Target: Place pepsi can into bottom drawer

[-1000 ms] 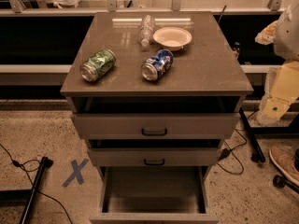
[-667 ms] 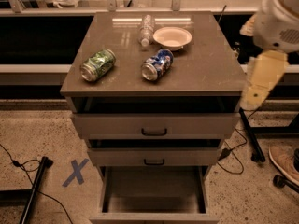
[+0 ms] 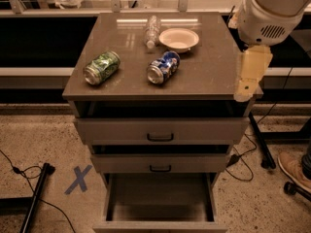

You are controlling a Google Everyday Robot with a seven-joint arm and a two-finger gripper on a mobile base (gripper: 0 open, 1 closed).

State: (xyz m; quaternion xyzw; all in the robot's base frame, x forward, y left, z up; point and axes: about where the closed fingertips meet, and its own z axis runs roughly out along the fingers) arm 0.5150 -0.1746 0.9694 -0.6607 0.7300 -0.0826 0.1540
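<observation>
The pepsi can (image 3: 163,67), blue with white and red markings, lies on its side near the middle of the grey cabinet top (image 3: 209,74). The bottom drawer (image 3: 160,224) is pulled open below two shallower drawers, and its grey interior shows nothing inside. My gripper (image 3: 243,93) hangs from the white arm over the right front corner of the cabinet top. It is well to the right of the pepsi can and holds nothing that I can see.
A green can (image 3: 101,68) lies on its side left of the pepsi can. A white bowl (image 3: 179,39) and a clear plastic bottle (image 3: 152,31) sit behind it. A blue tape X (image 3: 77,179), cables and a black pole (image 3: 36,198) are on the floor at left. A shoe (image 3: 291,169) is at right.
My arm and gripper have moved left, from beside the cabinet to over its right front corner. The cans, the bowl and the drawers have not moved.
</observation>
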